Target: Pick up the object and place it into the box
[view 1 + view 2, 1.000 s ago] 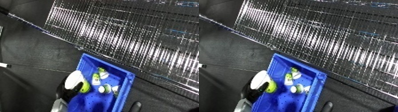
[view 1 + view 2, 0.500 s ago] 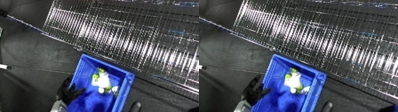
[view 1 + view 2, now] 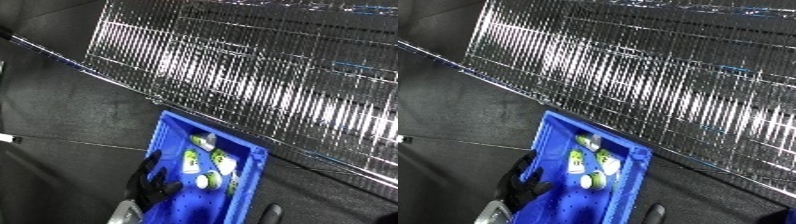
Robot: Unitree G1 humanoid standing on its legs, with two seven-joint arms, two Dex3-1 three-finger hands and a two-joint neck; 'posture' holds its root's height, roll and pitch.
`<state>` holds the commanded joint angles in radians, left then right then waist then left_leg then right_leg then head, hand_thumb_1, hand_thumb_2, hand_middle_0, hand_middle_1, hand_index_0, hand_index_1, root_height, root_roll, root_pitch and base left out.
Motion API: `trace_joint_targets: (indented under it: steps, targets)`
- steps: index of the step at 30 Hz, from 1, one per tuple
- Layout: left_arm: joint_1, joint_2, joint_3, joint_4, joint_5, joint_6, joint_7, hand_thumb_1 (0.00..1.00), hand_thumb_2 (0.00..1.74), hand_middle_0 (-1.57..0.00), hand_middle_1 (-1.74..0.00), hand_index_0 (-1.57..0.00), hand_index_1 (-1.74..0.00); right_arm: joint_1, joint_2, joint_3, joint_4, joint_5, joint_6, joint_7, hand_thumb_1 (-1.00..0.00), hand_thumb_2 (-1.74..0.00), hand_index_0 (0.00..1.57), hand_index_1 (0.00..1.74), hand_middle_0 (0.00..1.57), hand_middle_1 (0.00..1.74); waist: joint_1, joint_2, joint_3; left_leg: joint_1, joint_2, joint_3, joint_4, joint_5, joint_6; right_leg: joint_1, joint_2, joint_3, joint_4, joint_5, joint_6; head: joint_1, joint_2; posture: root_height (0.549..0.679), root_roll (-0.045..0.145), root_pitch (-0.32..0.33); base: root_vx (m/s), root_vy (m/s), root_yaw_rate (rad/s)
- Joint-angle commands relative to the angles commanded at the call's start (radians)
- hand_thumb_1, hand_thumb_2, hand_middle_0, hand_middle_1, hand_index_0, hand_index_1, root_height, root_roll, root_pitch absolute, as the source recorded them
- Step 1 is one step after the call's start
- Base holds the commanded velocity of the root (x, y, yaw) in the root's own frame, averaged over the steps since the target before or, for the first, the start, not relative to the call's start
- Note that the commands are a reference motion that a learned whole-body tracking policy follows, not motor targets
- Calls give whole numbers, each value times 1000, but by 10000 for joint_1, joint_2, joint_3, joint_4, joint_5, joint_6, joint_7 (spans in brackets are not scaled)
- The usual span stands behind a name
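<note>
We look down on a wide wire mesh panel (image 3: 266, 80) that fills the upper and right part of the view, with dark floor (image 3: 62, 115) to its left. Just below it sits the blue bin (image 3: 244, 200), one corner touching the mesh edge. Inside the bin lie the green and white objects (image 3: 211, 165), clustered toward the far side, free of any grasp. Our left hand (image 3: 151, 182) hangs at the bin's left wall, fingers loosely curled, holding nothing. Our right hand (image 3: 269, 216) barely shows at the lower edge; we cannot tell its fingers. Open floor lies left of the bin.
</note>
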<state>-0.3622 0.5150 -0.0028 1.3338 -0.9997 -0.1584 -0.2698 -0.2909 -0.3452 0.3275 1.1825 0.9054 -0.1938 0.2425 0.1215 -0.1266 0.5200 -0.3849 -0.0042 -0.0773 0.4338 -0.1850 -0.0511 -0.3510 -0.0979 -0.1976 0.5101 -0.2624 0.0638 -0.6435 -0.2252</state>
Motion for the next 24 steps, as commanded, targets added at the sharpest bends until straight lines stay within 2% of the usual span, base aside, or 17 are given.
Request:
trace_joint_targets:
  steps: [8, 13, 18, 24]
  targets:
    - [15, -208, -546, -230, 585, 878, -912, 0, 0, 0, 0, 0, 0, -401, -103, -152, 27, 46, 234, -199, 0, 0, 0, 0, 0, 0, -214, 380, 0, 395, 10, 202, -359, 110, -64, 238, 29, 189, -646, 342, 147, 1261, -71, 662, 35, 84, -42, 7, -141]
    - [29, -440, -767, -330, 734, 1197, -1183, 0, 0, 0, 0, 0, 0, -620, -143, -283, 119, -34, 452, -311, 0, 0, 0, 0, 0, 0, -392, 632, -48, 732, 12, 327, -725, 232, -113, 459, 95, 320, -1249, 691, 273, 2268, -539, 665, 37, 78, -29, 7, -154]
    - [250, -747, -961, -468, 896, 1154, -1347, 0, 0, 0, 0, 0, 0, -549, -209, -436, 256, -304, 632, -269, 0, 0, 0, 0, 0, 0, -581, 867, -342, 1215, 144, 435, -1485, 517, -227, 792, 106, 381, -1991, 1056, 403, 3591, -994, 669, 37, 79, 2, 5, -153]
    - [635, -1128, -1232, -651, 1214, 1055, -1508, 0, 0, 0, 0, 0, 0, -344, -348, -664, 506, -504, 743, -202, 0, 0, 0, 0, 0, 0, -730, 1167, -801, 1871, 350, 554, -2586, 951, -381, 1280, 48, 336, -2712, 1336, 493, 5390, -1780, 672, 36, 77, 20, 14, -111]
